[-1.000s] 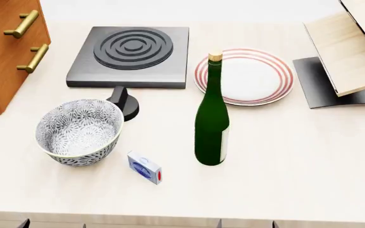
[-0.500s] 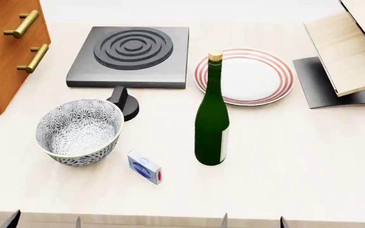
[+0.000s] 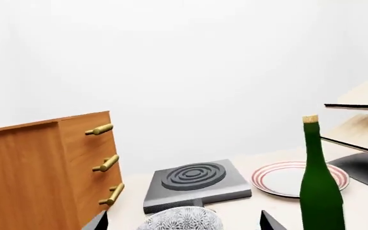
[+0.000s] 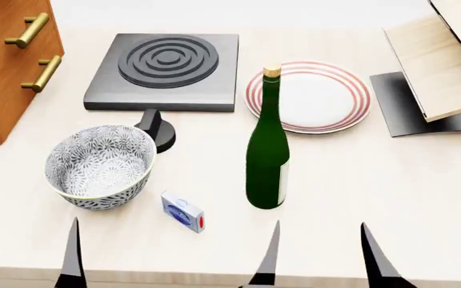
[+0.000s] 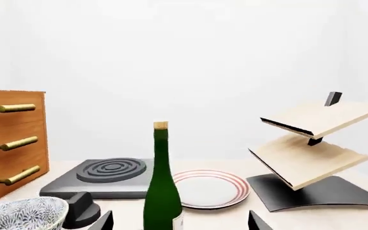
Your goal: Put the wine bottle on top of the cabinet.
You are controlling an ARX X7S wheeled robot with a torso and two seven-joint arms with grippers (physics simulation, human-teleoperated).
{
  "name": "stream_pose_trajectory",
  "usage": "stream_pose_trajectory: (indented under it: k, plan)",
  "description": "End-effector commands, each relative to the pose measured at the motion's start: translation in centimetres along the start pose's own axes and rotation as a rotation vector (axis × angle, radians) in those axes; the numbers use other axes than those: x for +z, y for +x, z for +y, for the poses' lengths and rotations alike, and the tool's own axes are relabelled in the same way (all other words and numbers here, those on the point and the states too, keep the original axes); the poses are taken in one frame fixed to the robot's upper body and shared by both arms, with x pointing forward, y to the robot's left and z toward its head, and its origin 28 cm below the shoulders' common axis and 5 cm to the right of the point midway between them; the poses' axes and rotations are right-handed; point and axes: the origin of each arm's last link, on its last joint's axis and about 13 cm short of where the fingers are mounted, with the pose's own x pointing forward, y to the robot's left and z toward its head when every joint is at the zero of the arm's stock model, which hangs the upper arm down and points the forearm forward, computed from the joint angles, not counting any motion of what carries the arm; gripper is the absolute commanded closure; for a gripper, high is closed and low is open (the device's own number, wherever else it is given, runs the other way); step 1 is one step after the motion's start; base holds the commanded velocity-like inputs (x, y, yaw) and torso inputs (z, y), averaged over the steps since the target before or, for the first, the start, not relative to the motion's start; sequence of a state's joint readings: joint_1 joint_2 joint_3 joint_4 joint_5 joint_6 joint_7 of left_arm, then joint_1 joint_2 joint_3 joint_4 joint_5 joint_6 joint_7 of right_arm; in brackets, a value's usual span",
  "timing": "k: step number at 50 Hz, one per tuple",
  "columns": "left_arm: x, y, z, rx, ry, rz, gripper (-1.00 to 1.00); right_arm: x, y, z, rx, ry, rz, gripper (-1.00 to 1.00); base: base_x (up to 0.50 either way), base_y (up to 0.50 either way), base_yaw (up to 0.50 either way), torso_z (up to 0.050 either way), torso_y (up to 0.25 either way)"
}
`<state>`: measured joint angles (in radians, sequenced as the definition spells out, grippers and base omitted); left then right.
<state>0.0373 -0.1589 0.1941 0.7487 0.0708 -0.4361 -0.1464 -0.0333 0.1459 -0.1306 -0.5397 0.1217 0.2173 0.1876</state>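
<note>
**A:** What has changed for you in the last second?

**B:** Your two tools have come up into the head view. A second ago only stubs of dark fingers showed at the lower edge; now the right tool (image 4: 320, 255) shows two long dark fingers rising over the near edge of the counter (image 4: 422, 204), and the left tool (image 4: 24, 246) shows one finger plainly, with only a sliver of the other at the frame's left edge. Nothing on the counter has shifted.

**A:** Are they holding anything?

**B:** No. Both stand wide apart and empty. The wine bottle (image 4: 268, 157) is upright and untouched, with the red-ringed plate (image 4: 326, 96) behind it and the patterned bowl (image 4: 99, 164) to its left. A small blue and white box (image 4: 183, 212) lies on the counter between bowl and bottle.

**A:** Which tool is better placed?

**B:** Your right one, I judge. In its wrist view the bottle (image 5: 162, 184) stands close ahead, somewhat off centre between the finger tips. From the left wrist it sits off to the side (image 3: 320, 184).

**A:** And the goal?

**B:** The cabinet (image 4: 6, 72) stands at the far left, well apart from the bottle, behind the bowl and beside the black hotplate (image 4: 166, 69). You are only at the approach; the grasp is not yet made.
</note>
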Motion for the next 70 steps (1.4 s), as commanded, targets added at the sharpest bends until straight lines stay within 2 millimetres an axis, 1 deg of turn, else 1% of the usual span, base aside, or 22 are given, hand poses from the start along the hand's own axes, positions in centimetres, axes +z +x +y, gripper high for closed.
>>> stream_pose_trajectory:
  k: [1, 8, 17, 27, 29, 30, 39, 70]
  plan:
    - [4.6, -0.9, 0.6, 0.016, -0.025, -0.153, -1.00, 4.6, -0.5, 0.6, 0.034, 0.009, -0.125, -1.00, 0.00, 0.00, 0.00, 0.000, 0.000]
    - [5.5, -1.1, 0.7, 0.028, -0.031, -0.201, -1.00, 6.3, -0.8, 0.9, 0.050, 0.022, -0.170, -1.00, 0.00, 0.00, 0.00, 0.000, 0.000]
    - [5.8, -1.2, 0.5, 0.022, -0.052, -0.242, -1.00, 7.4, -1.0, 1.0, 0.056, 0.040, -0.200, -1.00, 0.00, 0.00, 0.00, 0.000, 0.000]
    - [5.8, -1.2, 0.4, 0.016, -0.051, -0.242, -1.00, 7.2, -1.0, 1.0, 0.060, 0.039, -0.197, -1.00, 0.00, 0.00, 0.00, 0.000, 0.000]
    - [5.8, -1.2, 0.3, 0.013, -0.052, -0.243, -1.00, 6.9, -0.9, 1.1, 0.068, 0.020, -0.177, -1.00, 0.00, 0.00, 0.00, 0.000, 0.000]
    - [5.8, -1.2, 0.3, 0.012, -0.051, -0.244, -1.00, 7.0, -0.8, 1.1, 0.043, -0.010, -0.178, -1.00, 0.00, 0.00, 0.00, 0.000, 0.000]
    - [5.8, -1.2, 0.3, 0.014, -0.050, -0.242, -1.00, 7.1, -0.9, 0.9, 0.040, 0.025, -0.178, -1.00, 0.02, 0.00, 0.00, 0.000, 0.000]
    - [5.9, -1.2, 0.2, 0.007, -0.049, -0.248, -1.00, 7.1, -1.0, 0.8, 0.032, 0.045, -0.172, -1.00, 0.48, 0.00, 0.00, 0.000, 0.000]
